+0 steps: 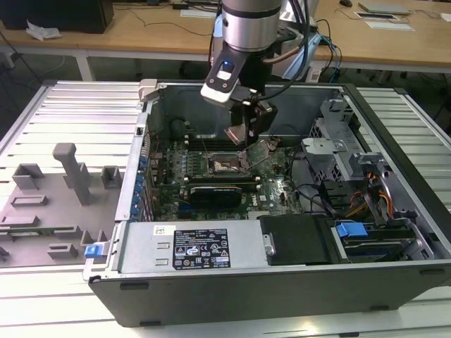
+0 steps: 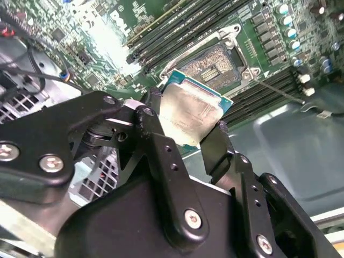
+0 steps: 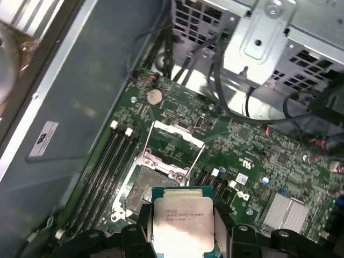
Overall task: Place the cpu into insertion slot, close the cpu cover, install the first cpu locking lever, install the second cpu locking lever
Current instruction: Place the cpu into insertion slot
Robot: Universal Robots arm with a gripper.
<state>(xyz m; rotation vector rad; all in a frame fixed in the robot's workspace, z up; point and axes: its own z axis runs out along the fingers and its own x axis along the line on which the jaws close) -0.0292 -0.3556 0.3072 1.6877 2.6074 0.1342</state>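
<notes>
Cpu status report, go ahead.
Copy: gripper shut on the cpu, held off the insertion slot, unseated. The cpu cover raised. Slot unobstructed.

Print on the black label [image 1: 202,248] and on the cpu [image 3: 183,223] cannot be made out.

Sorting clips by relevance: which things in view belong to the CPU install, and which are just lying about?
Job in hand: pincer, shut on the cpu; insertion slot, empty; cpu cover, raised open.
Lying about: memory slots; expansion card; coin battery; grey blocks.
</notes>
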